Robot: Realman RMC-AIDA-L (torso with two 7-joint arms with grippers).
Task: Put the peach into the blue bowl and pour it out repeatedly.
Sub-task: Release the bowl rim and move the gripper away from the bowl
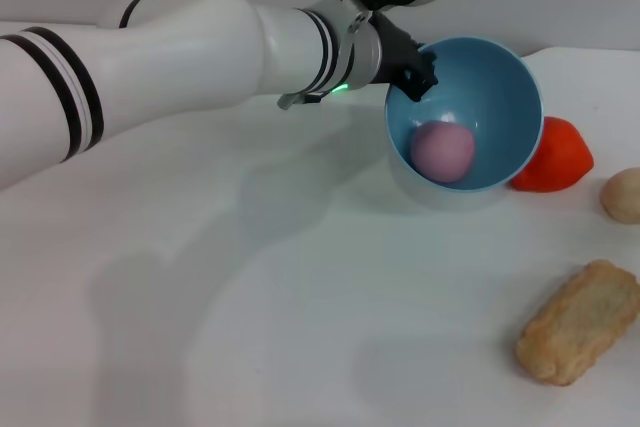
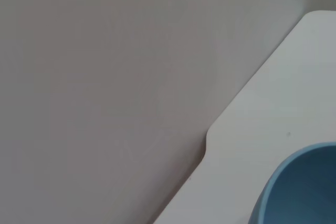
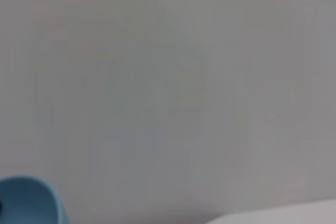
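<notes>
Peach [image 1: 443,151], one only, lay inside the single tilted blue bowl [image 1: 500,97], just below the left gripper's [image 1: 418,75] fingers, which clenched the bowl's rim above the worktop [image 1: 300,297].

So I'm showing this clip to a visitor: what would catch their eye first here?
The tilted blue bowl, its rim gripped by the left end effector on a long white arm, with the pink peach lying inside it. Next, the red-orange fruit just behind the bowl's right side, and the tan bread-like piece near the table's front right.
</notes>
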